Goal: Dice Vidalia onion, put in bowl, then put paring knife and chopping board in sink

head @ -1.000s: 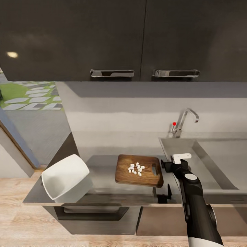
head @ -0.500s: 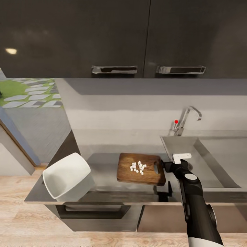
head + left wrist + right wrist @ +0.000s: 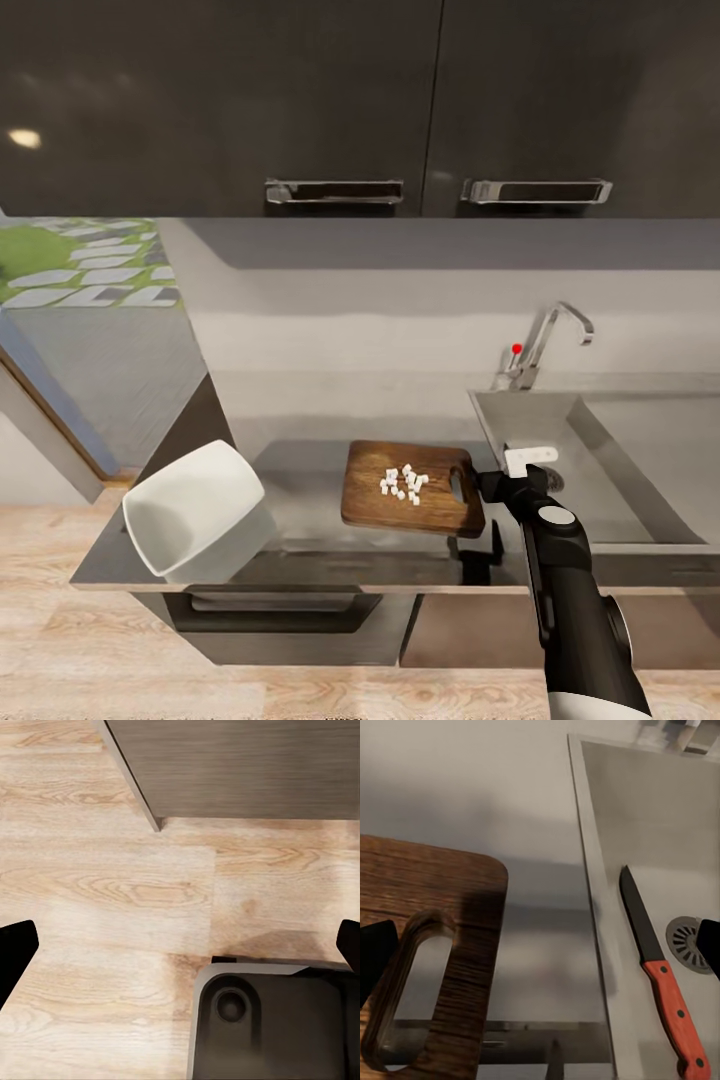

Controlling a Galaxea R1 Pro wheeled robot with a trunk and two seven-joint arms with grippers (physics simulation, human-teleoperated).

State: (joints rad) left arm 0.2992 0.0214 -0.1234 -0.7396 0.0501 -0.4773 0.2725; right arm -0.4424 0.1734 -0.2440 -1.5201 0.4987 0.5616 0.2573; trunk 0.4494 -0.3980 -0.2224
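My right gripper (image 3: 540, 952) hangs wide open, empty, above the chopping board's (image 3: 427, 945) handle slot; paring knife (image 3: 656, 967) lies in the sink (image 3: 660, 817).

Between the earlier pictures and now, only a slight tilt of the head view, sliding cabinet handles (image 3: 334, 190) upward and tap (image 3: 545, 348) rightward; nothing else moved.

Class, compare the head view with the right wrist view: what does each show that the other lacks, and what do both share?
The head view alone has the white bowl, the diced onion pieces on the board, the tap and the upper cupboards. The right wrist view alone has the knife lying in the basin beside the drain. Both share the chopping board with its handle slot, the sink and the grey worktop.
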